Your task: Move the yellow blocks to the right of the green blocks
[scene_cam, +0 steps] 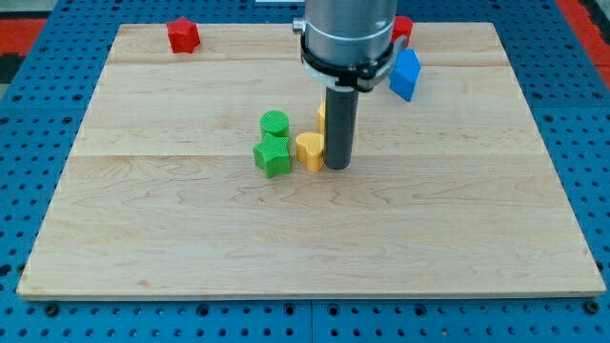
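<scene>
My tip point(337, 167) rests on the board near its middle, touching the right side of a yellow heart-shaped block point(309, 150). A second yellow block point(322, 116) shows only as a sliver behind the rod; its shape is hidden. A green round block point(274, 124) stands just left of them, with a green star-shaped block point(273, 154) right below it. The yellow heart lies close to the right of the green star, with a small gap.
A red block point(183, 35) sits at the board's top left. A blue block point(405, 74) lies at the top right, with another red block point(402, 29) partly hidden behind the arm. The wooden board point(143, 219) lies on a blue pegboard.
</scene>
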